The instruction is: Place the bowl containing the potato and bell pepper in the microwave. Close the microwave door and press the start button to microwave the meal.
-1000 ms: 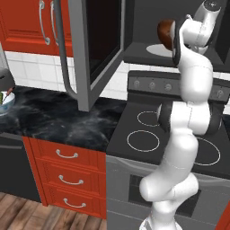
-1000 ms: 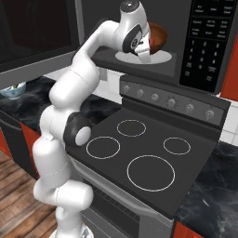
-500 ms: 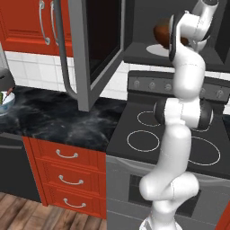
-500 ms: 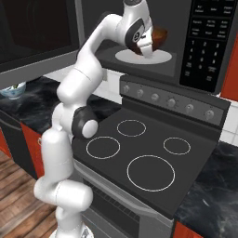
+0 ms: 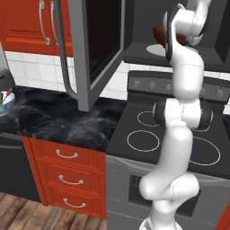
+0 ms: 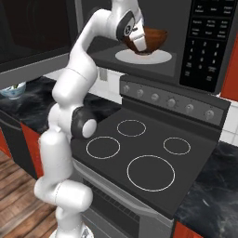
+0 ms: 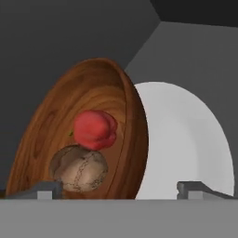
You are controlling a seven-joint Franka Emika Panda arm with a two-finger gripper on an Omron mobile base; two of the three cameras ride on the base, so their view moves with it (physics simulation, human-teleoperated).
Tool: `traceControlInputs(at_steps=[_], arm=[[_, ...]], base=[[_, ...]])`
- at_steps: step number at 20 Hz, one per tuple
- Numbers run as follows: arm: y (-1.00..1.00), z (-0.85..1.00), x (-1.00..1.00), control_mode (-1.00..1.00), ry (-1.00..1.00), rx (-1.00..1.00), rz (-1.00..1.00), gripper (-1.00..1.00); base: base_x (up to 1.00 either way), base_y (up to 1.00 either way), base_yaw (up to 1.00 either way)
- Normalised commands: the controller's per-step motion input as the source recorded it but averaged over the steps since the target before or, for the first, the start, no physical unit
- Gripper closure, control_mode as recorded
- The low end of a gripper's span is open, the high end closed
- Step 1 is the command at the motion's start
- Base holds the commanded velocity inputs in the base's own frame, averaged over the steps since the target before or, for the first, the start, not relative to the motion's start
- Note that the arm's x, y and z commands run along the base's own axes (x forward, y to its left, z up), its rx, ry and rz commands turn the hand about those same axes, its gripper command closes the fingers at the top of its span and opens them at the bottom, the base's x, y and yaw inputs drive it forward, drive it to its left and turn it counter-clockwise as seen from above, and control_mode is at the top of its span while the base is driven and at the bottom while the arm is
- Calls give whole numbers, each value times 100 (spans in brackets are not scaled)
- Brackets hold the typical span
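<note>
Wooden bowl [image 6: 149,39] set on microwave [image 6: 195,42] turntable [image 6: 158,56]; gripper [image 7: 123,188] jaws spread, gripping nothing.
Potato [image 7: 79,168] and bell pepper [image 7: 95,130] inside bowl; risk: fingers straddling the rim may drag or tip it on withdrawal.

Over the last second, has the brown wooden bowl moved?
Yes. The brown wooden bowl was lowered onto the white round plate inside the microwave, and the hand moved with it.

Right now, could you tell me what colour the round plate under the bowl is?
White. The plate under the brown wooden bowl shows best in the hand view.
</note>
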Motion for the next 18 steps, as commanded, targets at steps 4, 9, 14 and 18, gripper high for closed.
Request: traceControlInputs(at_steps=[4,9,14,18], arm=[[26,-92,-37,-100,-33,-25,-1,-100],[37,-51,-88,-100,-42,-23,0,-100],[31,21,-100,-100,-15,-13,0,-100],[30,56,-100,-100,0,-7,1,-100]], base=[[0,0,0],[0,0,0],[0,0,0],[0,0,0]])
